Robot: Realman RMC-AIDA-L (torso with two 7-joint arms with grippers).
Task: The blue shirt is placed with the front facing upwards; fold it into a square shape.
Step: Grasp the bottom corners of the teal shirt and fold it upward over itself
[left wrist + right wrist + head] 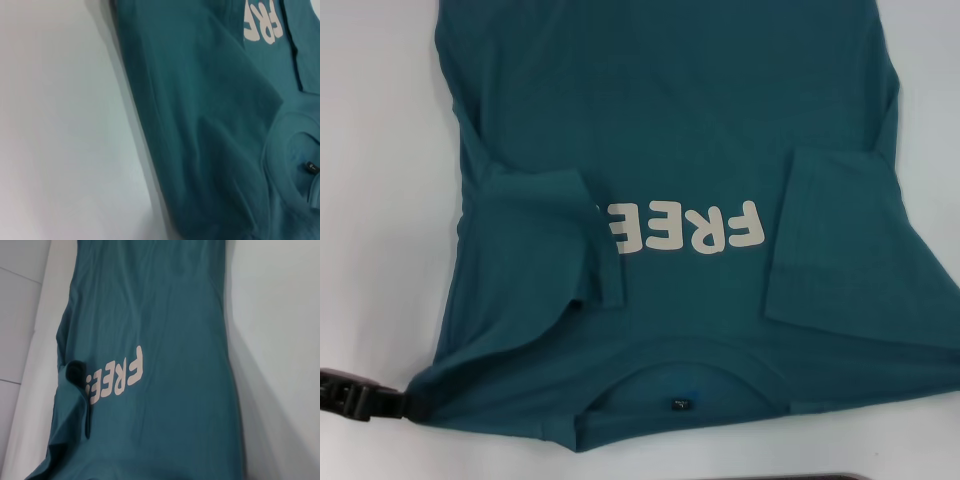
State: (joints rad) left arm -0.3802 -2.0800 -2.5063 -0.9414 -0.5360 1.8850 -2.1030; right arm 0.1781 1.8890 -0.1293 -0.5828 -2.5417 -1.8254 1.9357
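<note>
**Me:** Starting on my left: the left gripper [365, 397] sits low at the near-left edge of the head view, right at the shoulder corner of the blue shirt [670, 130]. Its fingers are pinching cloth.

**Partner:** And how does the shirt lie?

**Me:** Face up on the white table [370, 150], collar [675, 375] toward me, hem running away, so the long axis goes straight out from the robot. Both sleeves look folded inward; the left one covers part of the lettering [685, 228].

**Partner:** Right gripper?

**Me:** Not visible in the head view, but it's closed, most likely on cloth. Both arms are at the shirt. I'd judge the next fold runs across that long axis.

**Partner:** Any containers?

**Me:** None visible.
</note>
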